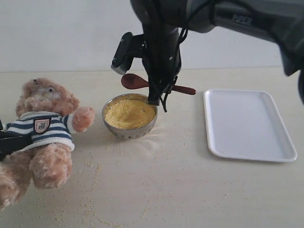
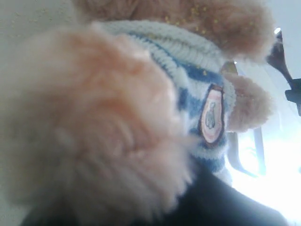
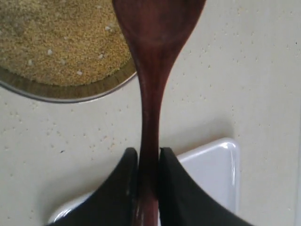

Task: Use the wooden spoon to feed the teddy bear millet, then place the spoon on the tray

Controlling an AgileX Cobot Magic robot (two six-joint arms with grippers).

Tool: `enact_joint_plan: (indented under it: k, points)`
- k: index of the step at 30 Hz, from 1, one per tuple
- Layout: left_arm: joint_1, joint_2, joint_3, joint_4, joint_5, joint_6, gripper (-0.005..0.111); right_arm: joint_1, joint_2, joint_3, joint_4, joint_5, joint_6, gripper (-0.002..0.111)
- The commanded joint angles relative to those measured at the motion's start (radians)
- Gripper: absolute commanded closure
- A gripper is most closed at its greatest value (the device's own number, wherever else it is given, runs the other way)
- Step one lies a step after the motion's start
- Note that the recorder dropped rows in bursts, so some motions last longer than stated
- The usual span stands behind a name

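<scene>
As my right fingers clamp the slim handle of the spoon, its oval end hangs over the rim of the bowl heaped with millet. The handle points toward the tray, which lies on the tabletop apart from the bowl. On the bowl's other side slumps the bear, one paw near the rim, with loose millet around its legs. My left fingers show only as a dark shape against its sweater; I cannot tell whether they grip.
</scene>
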Motion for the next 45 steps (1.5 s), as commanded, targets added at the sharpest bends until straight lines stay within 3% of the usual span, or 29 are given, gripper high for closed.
enact_joint_plan:
  k: [1, 8, 19, 45]
  points:
    - [0.003, -0.043, -0.003, -0.016, -0.002, 0.008, 0.102, 0.036, 0.073, -0.012, -0.173, 0.003, 0.048, 0.108]
    - [0.003, -0.075, -0.003, -0.016, -0.004, 0.022, 0.102, 0.082, 0.117, -0.012, -0.274, 0.003, 0.048, 0.108]
    - [0.003, -0.077, -0.003, -0.016, -0.007, 0.031, 0.102, 0.146, 0.117, -0.012, -0.225, 0.003, -0.1, 0.108]
    - [0.003, -0.077, -0.003, -0.016, 0.031, 0.031, 0.102, 0.119, 0.129, -0.012, -0.178, 0.003, -0.054, 0.108]
